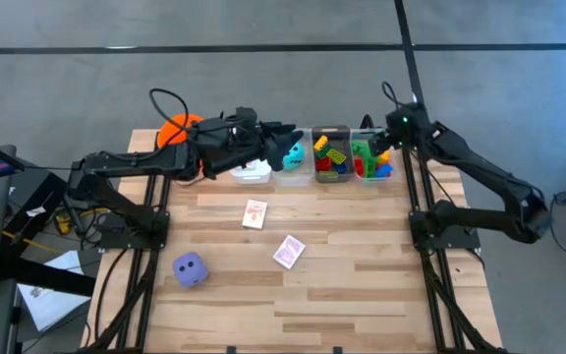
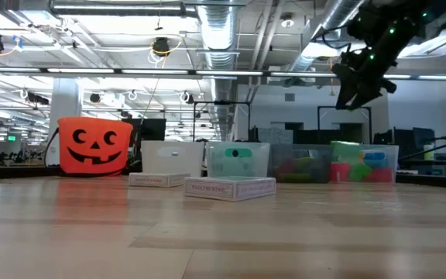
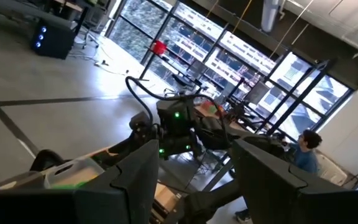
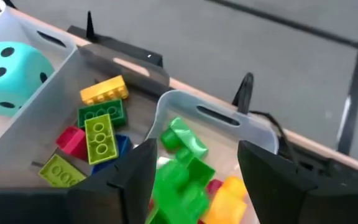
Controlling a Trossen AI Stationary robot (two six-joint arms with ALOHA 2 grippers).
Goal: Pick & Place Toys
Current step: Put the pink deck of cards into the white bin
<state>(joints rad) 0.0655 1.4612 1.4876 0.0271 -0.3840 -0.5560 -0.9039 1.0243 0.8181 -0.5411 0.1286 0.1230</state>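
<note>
Wooden plank desk [image 1: 362, 265] with a pale butcher-block grain, sitting on a grey concrete floor. Along the far edge runs a row of see-through rectangular plastic bins [image 1: 331, 155], plus a round orange bucket [image 2: 94, 145] with a pumpkin face that only the low view shows properly.

Toys: studded plastic bricks [image 4: 98, 134] in green, yellow, red and blue piled in the bins, and a teal die [image 4: 5, 67] with black dots in the neighbouring bin. A purple die [image 1: 189, 268] sits near the front left of the desk, well apart from two pink-backed card packs [image 1: 254, 213] lying flat mid-desk.

The right wrist view looks down at a slant into the bins, so you can see each brick's studs; from overhead they're just a colourful blur.

Right hand [image 4: 194, 180] hovers above the rightmost bin with its fingers spread and nothing between them, green bricks right below. Left hand [image 3: 194, 180] is up over the bins near the bucket, aimed out at the room, fingers parted and empty.
</note>
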